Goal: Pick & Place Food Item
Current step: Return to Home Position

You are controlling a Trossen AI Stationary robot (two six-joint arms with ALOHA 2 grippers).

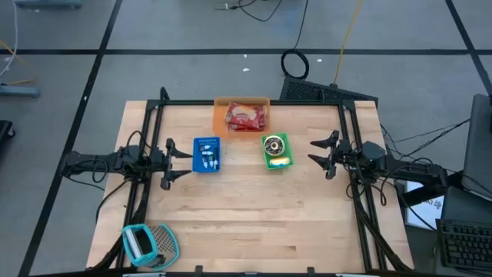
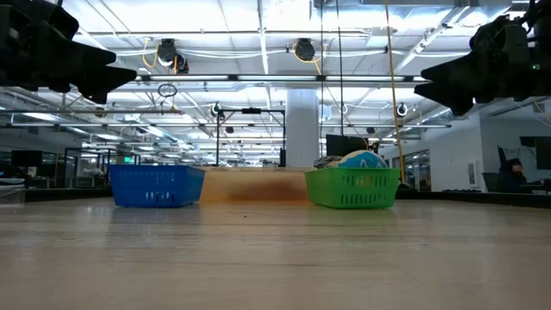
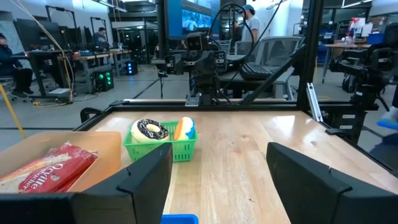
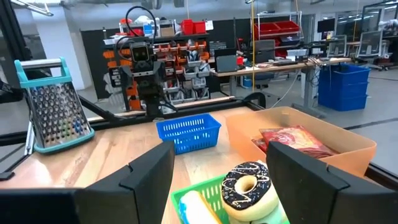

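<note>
Fingers (image 3: 143, 180) of the left end effector (image 1: 187, 163) are seen spread wide, with nothing held between them. It is held clear above the counter (image 1: 254, 215), just beside the blue bin (image 1: 207, 141), on that bin's left. Right end effector (image 1: 311, 151): likewise spread wide and empty, held off the counter near the green bin (image 1: 264, 154), on its right. Both are pointed inward, toward each other.

Red popcorn bag (image 1: 245, 118) is found lying inside the orange bin (image 1: 217, 115), which is set at the counter edge farthest from the low camera, about midway across. Blue bin is placed left of centre; small pale items are noted in it, too small to name. Green bin is placed right of centre, apart from the blue one; a chocolate-iced doughnut (image 1: 274, 145) and a yellowish item (image 1: 281, 161) are contained in it. Teal-framed grater (image 1: 146, 242) is seen at the opposite left corner, well apart from the bins.
</note>
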